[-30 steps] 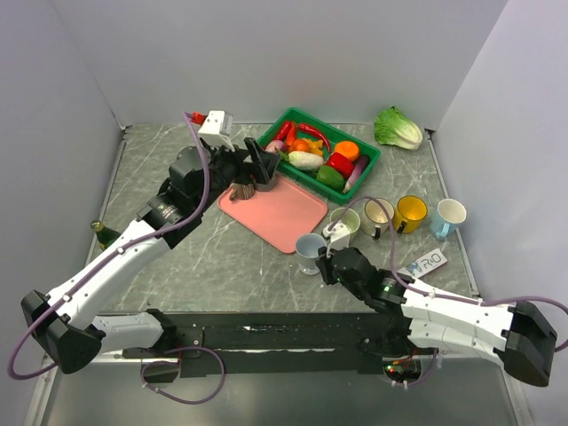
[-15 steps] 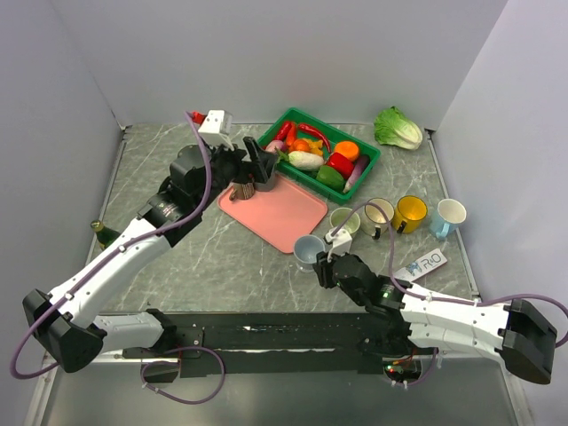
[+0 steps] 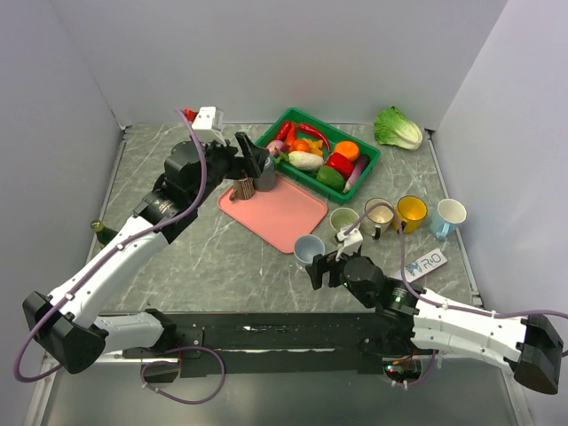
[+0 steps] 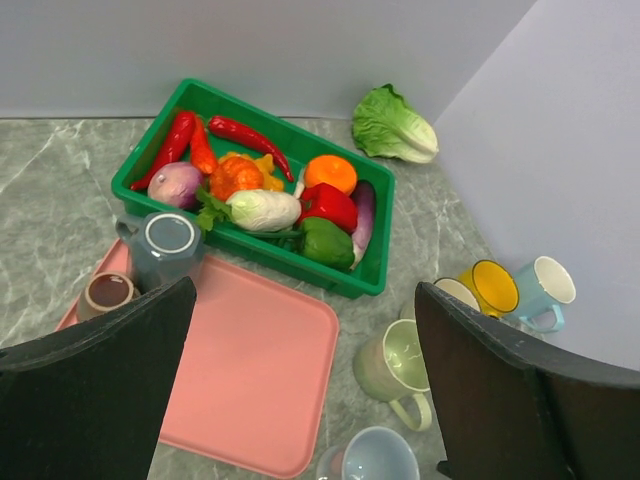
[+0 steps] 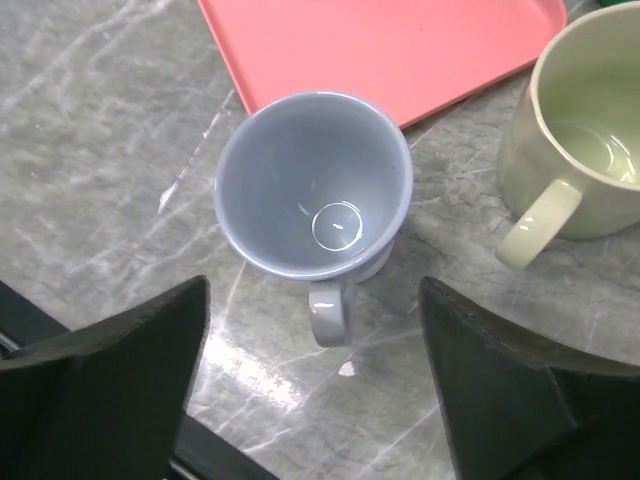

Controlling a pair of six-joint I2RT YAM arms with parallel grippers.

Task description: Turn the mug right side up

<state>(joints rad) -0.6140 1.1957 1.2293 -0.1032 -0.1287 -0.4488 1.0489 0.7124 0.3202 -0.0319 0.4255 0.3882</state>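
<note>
The pale blue mug (image 5: 312, 185) stands right side up on the grey marbled counter (image 3: 177, 257), mouth to the ceiling and handle turned toward the robot, just off the near corner of the pink tray (image 3: 275, 209) but not touching it. The right tool (image 3: 325, 268) hangs just above and in front of the mug with its fingers (image 5: 110, 370) spread wide, one to each side of the mug and clear of it, grasping nothing. A pale green mug (image 5: 580, 150) sits upright just beside the blue one, handle also facing the robot. Farther right a yellow mug (image 4: 488, 288) and a light blue mug (image 4: 545, 285) stand close together. The left tool (image 3: 255, 169) hovers over the far end of the tray, its fingers likewise spread wide and empty. Below it on the tray are a dark grey mug (image 4: 165, 245), which seems to rest mouth down, though the angle makes that hard to confirm, and a small brown cup (image 4: 108, 292) touching it. Behind the tray a green crate (image 4: 300, 132) holds toy vegetables, and a lettuce (image 4: 395, 125) lies in the far right corner.
</note>
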